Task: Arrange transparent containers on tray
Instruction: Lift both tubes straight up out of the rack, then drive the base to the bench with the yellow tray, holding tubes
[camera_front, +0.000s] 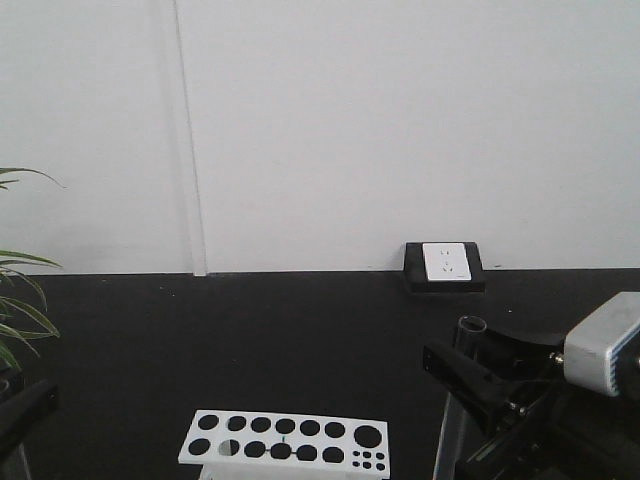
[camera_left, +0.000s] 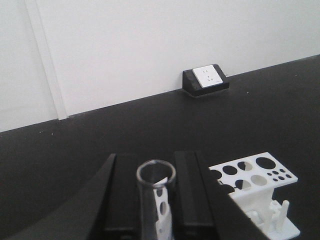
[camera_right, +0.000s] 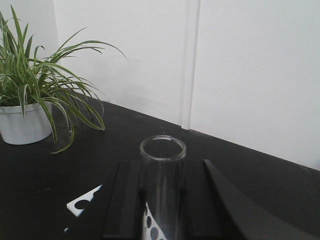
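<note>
Glass against black: a clear left-hand tube (camera_left: 150, 205) upright in the left claw (camera_left: 154, 159), from the left wrist camera. Pinched between two black fingers (camera_left: 122, 200), one on each side, pads flush against the glass, round open rim near the fingertips. Claw closed on the tube. Just to the right and lower, a white rack (camera_left: 255, 187) with rows of round holes, large and small, standing on the black tabletop (camera_left: 75, 145). Farther back, a white wall socket (camera_left: 207, 76) in a black housing, at the foot of a white wall (camera_left: 150, 45).

Same story from the right wrist camera: a clear right-hand tube (camera_right: 162, 200), upright, clamped in the right claw (camera_right: 162, 162) between black fingers (camera_right: 127, 200) pressing on both sides. Rim open and round, standing above the fingertips. Looks a little wider than the other tube, though hard to judge across two cameras. Behind and toward the left of the view, a spider plant (camera_right: 40, 85) with striped green-and-white leaves in a white pot (camera_right: 22, 125), on the tabletop near the wall. Below the claw, a corner of the rack, partly seen through the glass.

From the front camera: right claw low at the right edge with its tube rising through it, rack at bottom centre, socket on the wall line behind. One tube on either side of the rack.
</note>
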